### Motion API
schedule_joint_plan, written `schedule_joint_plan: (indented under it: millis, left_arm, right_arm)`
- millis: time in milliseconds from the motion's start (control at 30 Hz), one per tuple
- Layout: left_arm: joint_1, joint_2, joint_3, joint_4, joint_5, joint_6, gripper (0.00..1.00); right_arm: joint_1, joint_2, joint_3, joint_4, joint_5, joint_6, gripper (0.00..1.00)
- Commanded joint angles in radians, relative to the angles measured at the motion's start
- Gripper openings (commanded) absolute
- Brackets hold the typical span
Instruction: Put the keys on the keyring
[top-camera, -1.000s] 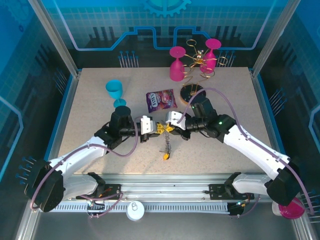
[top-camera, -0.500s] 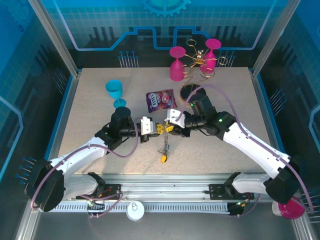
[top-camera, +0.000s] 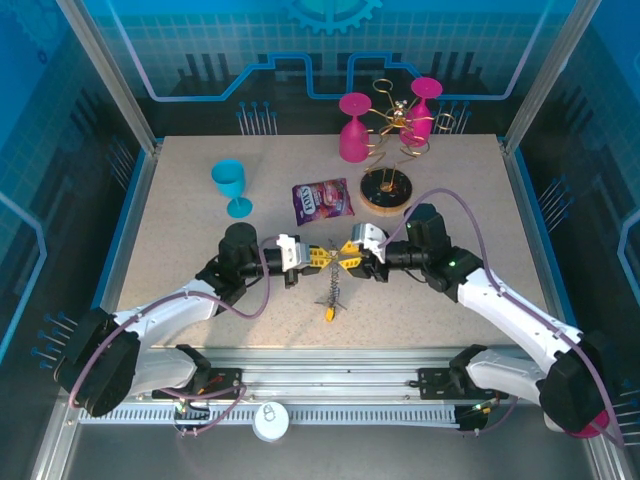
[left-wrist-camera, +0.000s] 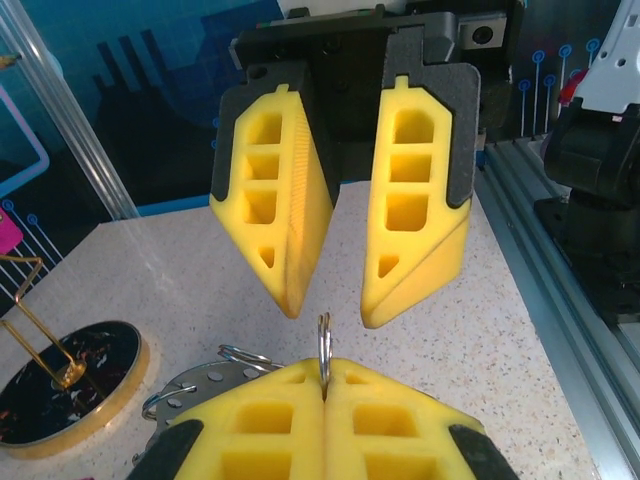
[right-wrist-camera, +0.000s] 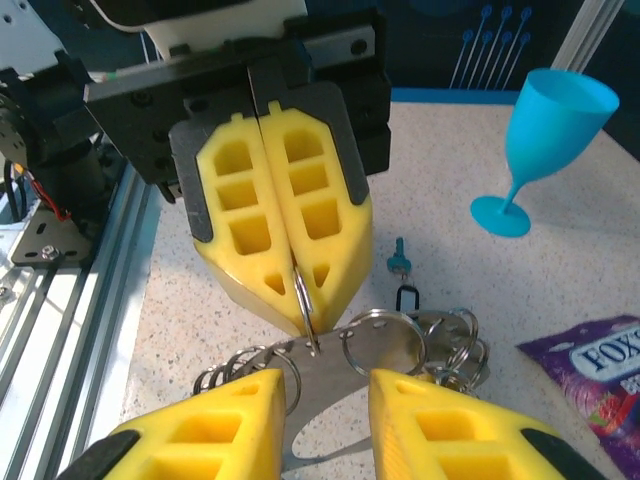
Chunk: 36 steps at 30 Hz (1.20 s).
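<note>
Roughly at the middle of the speckled table, seen from overhead, two arms meet nose to nose, the left arm reaching in from 8 o'clock and the right from 4 o'clock. The left gripper is closed, its yellow fingers pressed flat together and pinching the keyring, a thin grey wire that stands edge-on between the tips. The right gripper is open. Its two yellow fingers stand apart with a clear gap, facing the left fingertips and clamping nothing.

From the meeting point a bunch of small split rings and a flat metal plate trails toward 6 o'clock, ending in an orange-tagged key. The keys hang above the table there. The right wrist view shows a blue one and a black-tagged one just beside the rings.

Around the grippers, a purple snack packet lies at 12 o'clock, a teal goblet stands at 10 o'clock, and a round wooden base sits at 1 o'clock. Beyond it, at the far edge, is a gold wire rack with pink glasses.
</note>
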Motion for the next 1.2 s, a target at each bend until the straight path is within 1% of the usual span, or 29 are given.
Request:
schedule_joint_plan:
  millis: [0,200,400,633,700,833,867,933,1000,1033,1167]
  left_arm:
    - [-0.003,-0.003,-0.01,0.078,0.05,-0.015,0.0]
    - [-0.003,-0.001,-0.012,0.09,0.063,-0.026,0.0]
    - [-0.004,0.002,-0.012,0.091,0.062,-0.026,0.0]
    - [-0.004,0.011,-0.009,0.108,0.069,-0.044,0.0]
    - [-0.003,0.01,-0.009,0.11,0.073,-0.047,0.0]
    - [-0.004,0.009,-0.009,0.11,0.077,-0.051,0.0]
    - [-0.004,0.007,-0.009,0.108,0.074,-0.051,0.01]
    - [-0.004,0.003,-0.008,0.096,0.066,-0.04,0.08]
    - [-0.004,-0.008,-0.003,0.052,0.048,-0.006,0.11]
    - [-0.003,-0.016,0.002,0.02,0.037,0.016,0.12]
    - [-0.004,-0.033,0.022,-0.074,0.017,0.076,0.14]
  right_arm:
    - [-0.012,-0.018,-0.007,0.063,-0.056,0.011,0.28]
    - [-0.011,0.011,0.007,0.077,-0.086,0.019,0.26]
    - [-0.009,0.039,0.016,0.093,-0.121,0.021,0.2]
    - [0.002,0.058,0.018,0.117,-0.135,0.017,0.18]
    - [0.011,0.068,0.026,0.114,-0.135,0.01,0.15]
    - [0.022,0.079,0.05,0.092,-0.126,-0.007,0.0]
    - [0.023,0.078,0.056,0.083,-0.118,-0.011,0.0]
    - [0.026,0.072,0.072,0.044,-0.091,-0.028,0.0]
    - [0.03,0.069,0.089,-0.03,-0.058,-0.058,0.0]
    - [0.035,0.07,0.127,-0.078,-0.032,-0.08,0.0]
    - [0.071,0.105,0.229,-0.315,0.086,-0.166,0.0]
